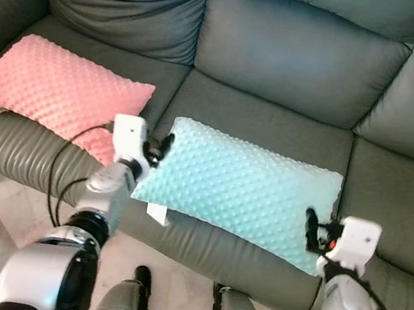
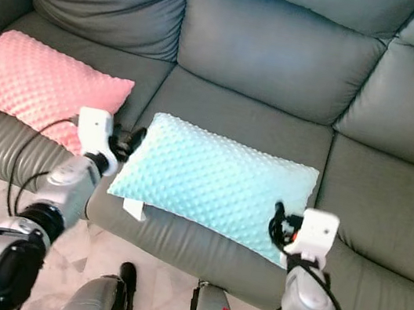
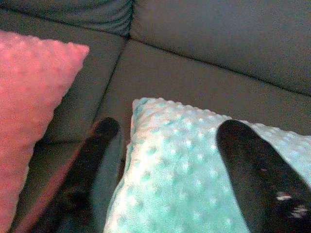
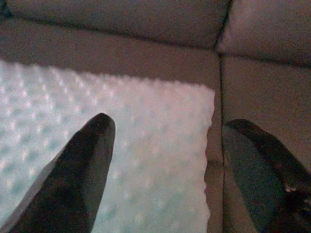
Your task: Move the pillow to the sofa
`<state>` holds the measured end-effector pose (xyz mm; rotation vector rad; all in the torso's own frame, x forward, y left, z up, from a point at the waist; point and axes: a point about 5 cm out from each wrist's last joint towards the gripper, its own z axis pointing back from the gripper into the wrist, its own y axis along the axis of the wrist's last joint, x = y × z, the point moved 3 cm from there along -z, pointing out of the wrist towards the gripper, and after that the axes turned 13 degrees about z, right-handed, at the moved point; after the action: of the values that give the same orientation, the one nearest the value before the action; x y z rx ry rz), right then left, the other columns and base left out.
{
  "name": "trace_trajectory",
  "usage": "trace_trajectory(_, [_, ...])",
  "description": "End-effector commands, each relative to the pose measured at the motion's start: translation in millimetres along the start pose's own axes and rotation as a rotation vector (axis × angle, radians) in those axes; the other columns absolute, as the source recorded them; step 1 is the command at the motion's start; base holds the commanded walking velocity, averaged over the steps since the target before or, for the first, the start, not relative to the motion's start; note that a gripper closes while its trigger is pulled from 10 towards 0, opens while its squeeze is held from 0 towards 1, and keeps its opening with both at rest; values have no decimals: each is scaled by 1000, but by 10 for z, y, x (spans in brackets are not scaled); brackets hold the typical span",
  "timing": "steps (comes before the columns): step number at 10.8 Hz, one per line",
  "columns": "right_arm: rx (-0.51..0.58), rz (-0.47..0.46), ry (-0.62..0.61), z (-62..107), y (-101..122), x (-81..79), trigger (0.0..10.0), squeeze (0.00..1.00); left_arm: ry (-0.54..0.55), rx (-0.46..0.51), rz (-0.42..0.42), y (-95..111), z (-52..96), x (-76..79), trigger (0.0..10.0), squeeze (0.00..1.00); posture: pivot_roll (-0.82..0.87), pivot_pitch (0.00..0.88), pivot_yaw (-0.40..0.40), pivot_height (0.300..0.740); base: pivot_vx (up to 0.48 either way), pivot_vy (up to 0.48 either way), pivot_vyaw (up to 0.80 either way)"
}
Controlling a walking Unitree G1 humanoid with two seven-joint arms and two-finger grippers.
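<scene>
Both grippers are held spread: left gripper straddles the far-left corner of the mint pillow, right gripper its near-right edge. Pillow is laid flat on the sofa; pink pillow beyond the left gripper.

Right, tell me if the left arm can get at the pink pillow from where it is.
Probably yes: the pink pillow lies just beside the left gripper, nothing between them, though that open gripper straddles the blue pillow's corner.

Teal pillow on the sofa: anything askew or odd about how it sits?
Slightly. The teal pillow lies angled on the sofa seat, its near-left corner and white tag jutting past the seat's front edge. Nothing looks damaged.
</scene>
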<state>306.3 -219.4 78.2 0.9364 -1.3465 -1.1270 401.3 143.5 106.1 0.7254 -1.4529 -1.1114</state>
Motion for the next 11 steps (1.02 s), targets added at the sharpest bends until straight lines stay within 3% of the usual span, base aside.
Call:
trace_trajectory(1, [-23, -4, 7, 76, -29, -36, 10000, 1000, 11, -40, 14, -105, 103, -147, 10000, 1000, -198, 339, 64, 740, 0, 0, 0])
trace_trajectory(6, [-140, -111, 94, 52, -50, -253, 10000, 1000, 17, -96, -40, -164, 353, -476, 10000, 1000, -154, 253, 81, 740, 0, 0, 0])
trace_trajectory(9, [-209, -161, 145, -26, -50, -344, 10000, 1000, -23, -144, -30, -276, 434, -439, 10000, 1000, -132, 226, 85, 740, 0, 0, 0])
trace_trajectory(10, [-228, -182, 143, -13, -21, -407, 10000, 1000, -76, -180, -20, -444, 552, -315, 10000, 1000, -120, 212, 85, 740, 0, 0, 0])
trace_trajectory(11, [-241, -197, 168, 19, -14, -495, 10000, 1000, -81, -185, -13, -488, 583, -281, 10000, 1000, -119, 207, 83, 740, 0, 0, 0])
